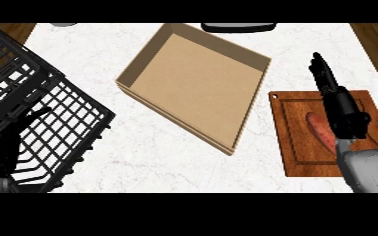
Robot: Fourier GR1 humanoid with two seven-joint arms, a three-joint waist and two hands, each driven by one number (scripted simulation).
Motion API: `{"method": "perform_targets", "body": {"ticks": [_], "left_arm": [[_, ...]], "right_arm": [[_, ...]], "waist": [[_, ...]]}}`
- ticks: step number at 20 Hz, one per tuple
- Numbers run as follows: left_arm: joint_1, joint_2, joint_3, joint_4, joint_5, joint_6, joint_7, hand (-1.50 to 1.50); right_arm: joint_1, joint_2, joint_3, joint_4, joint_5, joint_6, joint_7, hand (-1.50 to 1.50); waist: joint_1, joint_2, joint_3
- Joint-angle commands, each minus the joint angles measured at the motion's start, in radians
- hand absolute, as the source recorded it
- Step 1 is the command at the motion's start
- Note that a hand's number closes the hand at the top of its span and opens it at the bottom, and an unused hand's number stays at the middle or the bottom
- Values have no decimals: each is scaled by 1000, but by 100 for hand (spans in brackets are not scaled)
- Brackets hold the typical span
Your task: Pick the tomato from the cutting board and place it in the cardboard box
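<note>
Currently your right hand [348, 121] keeps its fingers straight, gripping nothing; the tomato [318, 126] lies behind the fingertips, beside the palm. It is likely light, smooth and bruisable, so cup its middle.

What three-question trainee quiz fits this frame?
1. True or false: the tomato lies in the cardboard box.
2. Which hand is over the cutting board? A left, B right.
3. Fill in: the black wire rack stands at the view's ___ side.
Key: 1 false, it lies on the board. 2 B, the right hand. 3 left.
</note>
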State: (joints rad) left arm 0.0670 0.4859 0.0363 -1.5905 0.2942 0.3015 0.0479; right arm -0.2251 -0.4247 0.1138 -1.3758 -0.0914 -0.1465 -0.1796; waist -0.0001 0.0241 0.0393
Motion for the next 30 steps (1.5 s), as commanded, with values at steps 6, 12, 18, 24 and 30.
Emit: {"method": "perform_targets", "body": {"ticks": [6,12,18,24,30], "left_arm": [[-54,19,-168,4,-193,15,32,0],[-17,-1,-182,6,-162,-37,8,0],[-36,-32,-204,45,-197,-31,-13,0],[-57,-23,-191,31,-191,-19,8,0],[-45,-20,-191,49,-183,-26,-8,0]], "right_arm": [[-216,-42,-273,69,-266,126,-107,-150],[-119,-18,-387,299,-138,-172,-138,-150],[-53,-177,-307,385,-23,1,-207,-150],[-57,-414,-175,360,133,145,-22,-150],[-65,-520,-3,305,229,381,153,-150]], "waist": [[-17,-15,-37],[-11,-14,-37],[-12,-18,-39],[-24,-20,-41],[-23,-19,-43]]}}
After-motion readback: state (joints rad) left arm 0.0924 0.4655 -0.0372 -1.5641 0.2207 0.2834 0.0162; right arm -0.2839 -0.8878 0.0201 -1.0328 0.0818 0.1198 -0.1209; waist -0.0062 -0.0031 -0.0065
